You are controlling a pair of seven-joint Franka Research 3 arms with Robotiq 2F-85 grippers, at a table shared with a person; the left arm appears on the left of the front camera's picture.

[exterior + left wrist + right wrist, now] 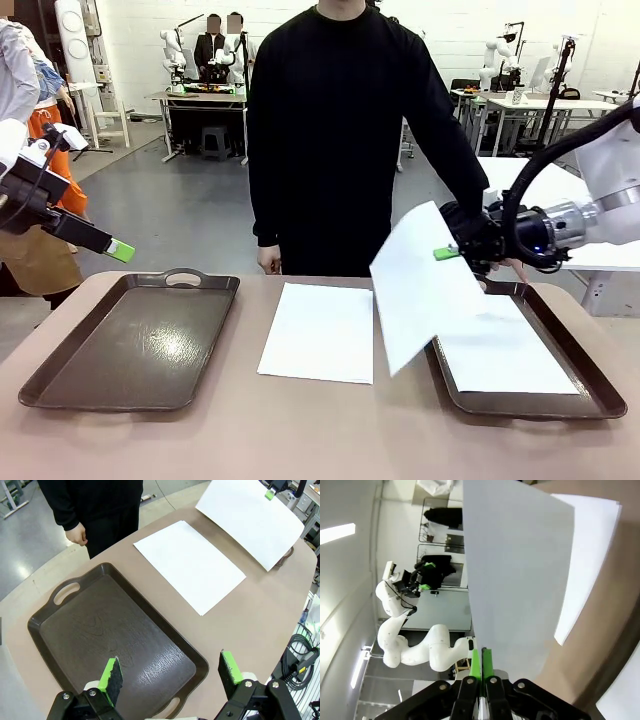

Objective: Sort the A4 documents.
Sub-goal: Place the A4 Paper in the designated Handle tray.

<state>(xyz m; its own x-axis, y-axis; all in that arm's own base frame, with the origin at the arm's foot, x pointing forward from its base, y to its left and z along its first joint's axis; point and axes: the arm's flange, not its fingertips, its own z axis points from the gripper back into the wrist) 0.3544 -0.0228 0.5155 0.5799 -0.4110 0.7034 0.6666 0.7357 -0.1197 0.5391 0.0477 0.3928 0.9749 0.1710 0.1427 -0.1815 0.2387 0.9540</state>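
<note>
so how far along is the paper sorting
Done: one sheet lies in the right tray. In hand: the right gripper is shut on a second sheet, tilted over that tray. Left: a third sheet lies on the table between the trays; the left tray holds nothing, with the left gripper open above it.

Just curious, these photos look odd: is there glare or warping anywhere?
Left wrist view: a white glare patch on the empty tray, and the table edge bows, wide-angle style. Front view: that tray has a soft sheen. Right wrist view: rolled sideways, the held sheet looks grey.
</note>
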